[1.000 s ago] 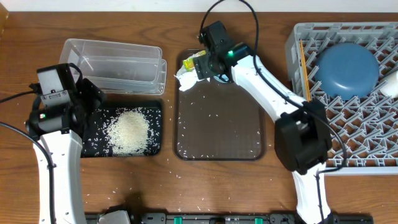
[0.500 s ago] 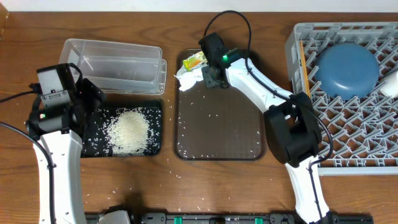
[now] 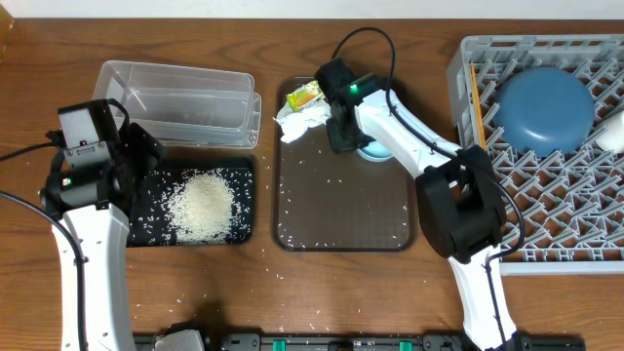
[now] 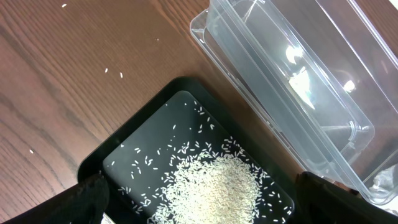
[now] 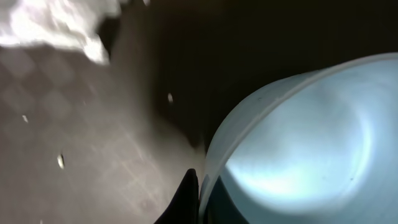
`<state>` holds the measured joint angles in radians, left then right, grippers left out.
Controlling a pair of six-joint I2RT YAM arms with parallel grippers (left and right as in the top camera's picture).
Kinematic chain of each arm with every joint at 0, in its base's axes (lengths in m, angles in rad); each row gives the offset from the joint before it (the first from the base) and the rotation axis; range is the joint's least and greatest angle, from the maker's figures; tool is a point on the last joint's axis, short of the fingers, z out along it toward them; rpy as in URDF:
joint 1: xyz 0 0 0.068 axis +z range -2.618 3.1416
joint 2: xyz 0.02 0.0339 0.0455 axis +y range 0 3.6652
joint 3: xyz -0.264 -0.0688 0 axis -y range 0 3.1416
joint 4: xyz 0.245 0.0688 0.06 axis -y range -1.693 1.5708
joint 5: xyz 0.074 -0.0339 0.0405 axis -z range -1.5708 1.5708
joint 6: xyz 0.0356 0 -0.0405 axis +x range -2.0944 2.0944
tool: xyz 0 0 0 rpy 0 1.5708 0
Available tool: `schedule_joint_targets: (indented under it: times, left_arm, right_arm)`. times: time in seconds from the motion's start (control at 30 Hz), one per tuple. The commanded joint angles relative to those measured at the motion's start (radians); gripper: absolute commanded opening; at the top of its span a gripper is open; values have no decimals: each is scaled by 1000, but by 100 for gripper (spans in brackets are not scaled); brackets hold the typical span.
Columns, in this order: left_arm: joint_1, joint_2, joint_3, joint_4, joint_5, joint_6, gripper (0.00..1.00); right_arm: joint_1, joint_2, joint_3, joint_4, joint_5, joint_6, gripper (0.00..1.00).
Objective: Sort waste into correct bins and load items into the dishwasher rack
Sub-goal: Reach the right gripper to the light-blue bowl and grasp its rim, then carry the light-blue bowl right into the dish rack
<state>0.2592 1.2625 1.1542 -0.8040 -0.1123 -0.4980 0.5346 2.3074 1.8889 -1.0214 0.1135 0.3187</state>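
Right tool (image 3: 346,136) is seen low over the brown serving tray (image 3: 341,219), toward its 2 o'clock corner, right at the light blue bowl (image 3: 376,151). In the wrist view one dark finger (image 5: 189,196) is pressed to the outside of the bowl's rim, and the other finger is shown on the inner side, so the rim is between the two. The left tool (image 4: 214,199) is held wide and empty above the black tray (image 3: 146,219) at 9 o'clock on the tabletop (image 3: 439,312).

Progress is judged to be past halfway. A heap of rice (image 3: 203,203) is already gathered in the black tray. The dark blue plate (image 3: 544,105) and the chopsticks (image 3: 477,97) are already loaded in the rack (image 3: 585,229) at 3 o'clock, and a white cup (image 3: 614,136) is glimpsed at its far edge. Left to be done: the bowl is yet to be racked. The napkin (image 3: 300,124) and the wrapper (image 3: 304,96) lie at the tray's 11 o'clock corner and are not yet binned. The clear tub (image 3: 180,97) looks empty. Stray grains are scattered on the tray and tabletop.

Against a second ago, the right tool has been shifted from the wrapper toward 5 o'clock, and the bowl, hidden then under the arm, is now uncovered. The left arm has not been moved.
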Motion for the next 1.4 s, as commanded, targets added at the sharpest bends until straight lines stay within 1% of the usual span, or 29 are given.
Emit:
schedule_joint_targets:
  times: [0.0, 0.17, 0.33, 0.47, 0.6, 0.7, 0.8, 0.87, 1.0, 1.13, 1.37]
  left_arm:
    - [4, 6, 11, 1, -20, -1, 98]
    - [4, 6, 11, 1, -20, -1, 98]
    - [4, 6, 11, 1, -20, -1, 98]
    - [4, 6, 11, 1, -20, -1, 98]
    - [4, 6, 11, 1, -20, -1, 98]
    - [4, 6, 11, 1, -20, -1, 98]
    - [4, 6, 11, 1, -20, -1, 98]
    - [4, 6, 11, 1, -20, -1, 98]
    - [4, 6, 11, 1, -20, -1, 98]
    - [4, 6, 11, 1, -20, -1, 98]
    - [4, 6, 11, 1, -20, -1, 98]
  right_arm:
    - [7, -66, 28, -36, -69, 29, 1]
    - [6, -161, 28, -88, -81, 29, 1]
    - [-24, -307, 28, -130, -81, 61, 1]
    - [-98, -439, 28, -186, -81, 57, 1]
    - [-232, -544, 28, -241, -113, -34, 1]
    - [-350, -586, 28, -283, -239, -133, 1]
    - [-490, -600, 28, -341, -437, -256, 1]
    - [-593, -600, 23, -383, -606, -358, 1]
    - [-747, -600, -8, -430, -835, -512, 1]
    - [-868, -599, -66, -426, -961, -584, 1]
    - [-1028, -599, -264, -389, -1088, -689, 1]
